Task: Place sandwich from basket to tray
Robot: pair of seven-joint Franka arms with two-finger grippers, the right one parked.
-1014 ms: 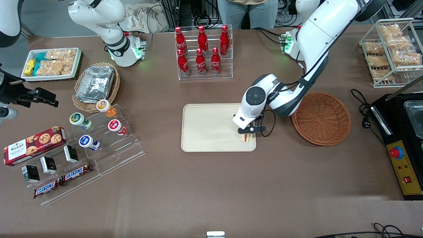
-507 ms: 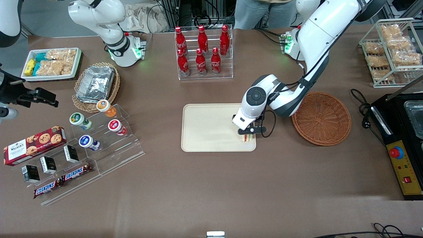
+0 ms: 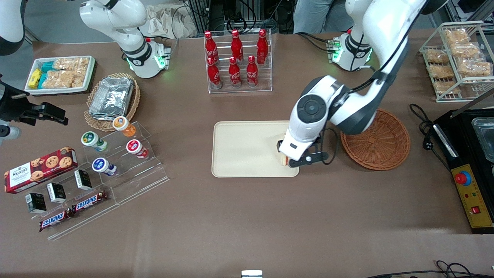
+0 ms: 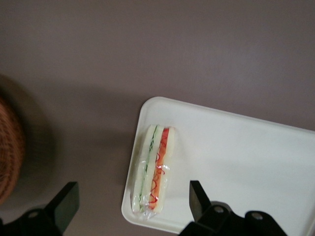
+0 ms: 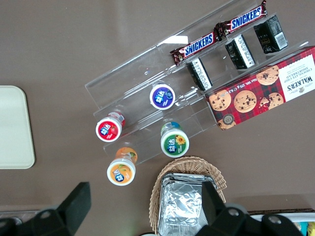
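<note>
the brown tabletop [image 3: 247, 216] carries everything. on it, the largest piece is the beige tray [image 3: 243, 150], lying flat near the middle, nearer to the front camera than the clear rack of red bottles [image 3: 239, 61]. just beside the tray, toward the working arm's end of the tabletop, sits the round reddish-brown basket [image 3: 380, 144], apart from the tray with a strip of bare tabletop between them; nothing shows inside it. at the parked arm's end stand a clear stepped stand [image 3: 115, 170] with small round cups and snack bars, a red box of cookies [image 3: 40, 164], a tan basket with foil containers [image 3: 112, 98], and a white bin of snack packets [image 3: 60, 73]. a wire rack with bagged snacks [image 3: 457, 58] stands toward the working arm's end.

the working arm's gripper [image 4: 133, 209] hangs above the tray's corner that lies nearest the basket and the front camera, raised clear of the tray. its jaws stand wide apart and hold nothing; in the wrist view each finger shows to one side of the sandwich with clear space between.

the sandwich [image 4: 152, 174] lies on the tray, along its short side, close against the low rim on the basket side. it rests on its side in clear wrap, with pale bread outside and green and red-orange filling showing as stripes along the cut edge. in the front view only a small part of it [image 3: 284, 159] peeks out beside the arm's wrist.
</note>
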